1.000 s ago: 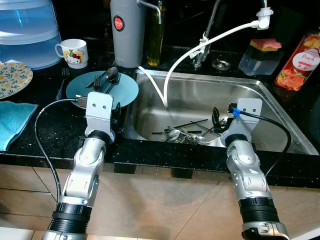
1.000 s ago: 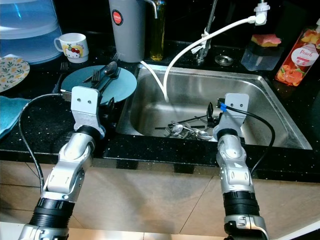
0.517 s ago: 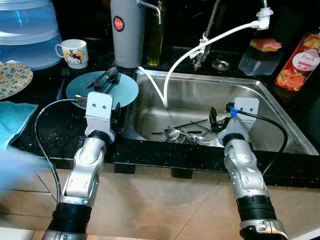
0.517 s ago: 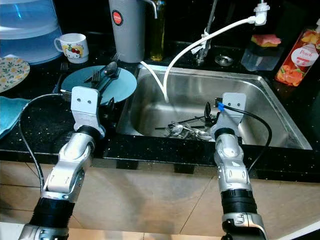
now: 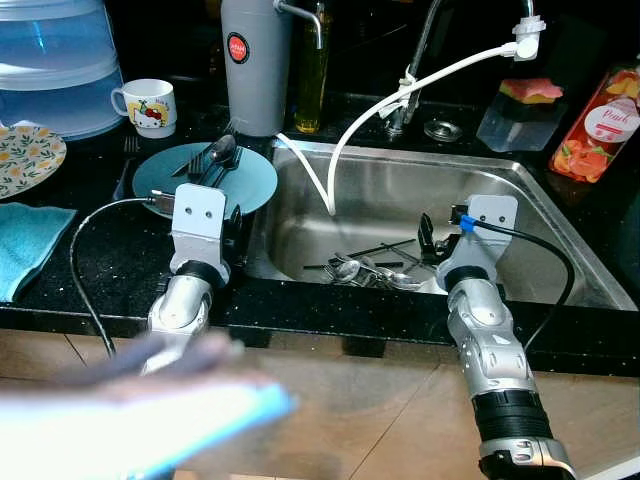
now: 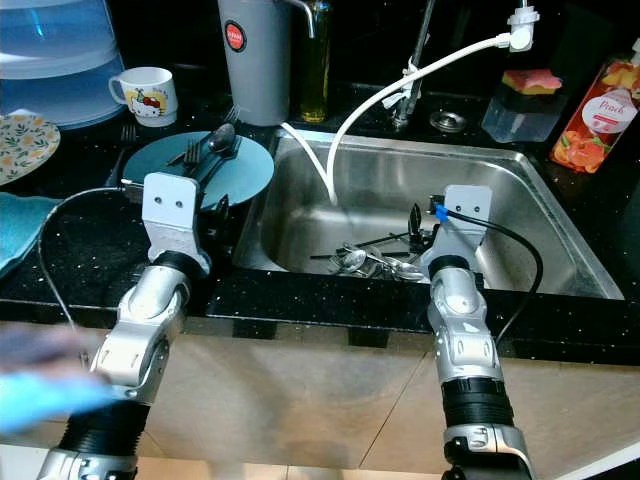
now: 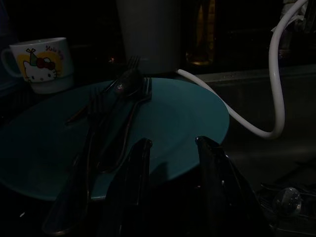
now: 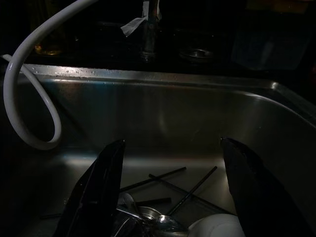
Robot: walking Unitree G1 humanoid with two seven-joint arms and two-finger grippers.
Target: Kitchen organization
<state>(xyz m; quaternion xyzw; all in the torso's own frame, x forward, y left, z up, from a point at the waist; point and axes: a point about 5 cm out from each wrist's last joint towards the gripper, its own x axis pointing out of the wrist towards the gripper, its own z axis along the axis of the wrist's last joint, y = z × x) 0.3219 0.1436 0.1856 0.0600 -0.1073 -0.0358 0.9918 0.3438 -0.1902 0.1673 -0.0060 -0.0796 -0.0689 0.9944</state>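
A teal plate [image 5: 255,180] on the black counter left of the sink carries forks and a spoon [image 7: 123,94]. My left gripper [image 7: 173,173] hovers at the plate's near edge, open, with nothing between its fingers. Loose cutlery [image 5: 370,270] and black chopsticks [image 8: 190,185] lie on the bottom of the steel sink [image 5: 400,190], beside a white dish [image 8: 217,228]. Over the sink's near edge, just above that cutlery, my right gripper [image 8: 170,197] is open wide and holds nothing.
A blurred pale shape with a blue edge [image 5: 150,420] crosses the lower left, over my left forearm. On the counter are a cartoon mug [image 5: 145,105], grey canister [image 5: 255,65], floral plate [image 5: 25,155], teal towel [image 5: 25,245] and peach bottle [image 5: 595,125]. A white hose [image 5: 400,95] hangs into the sink.
A blurred pale and blue shape has swept in across the lower left and now covers my left forearm. My right gripper edged slightly left early on; the left has not moved.
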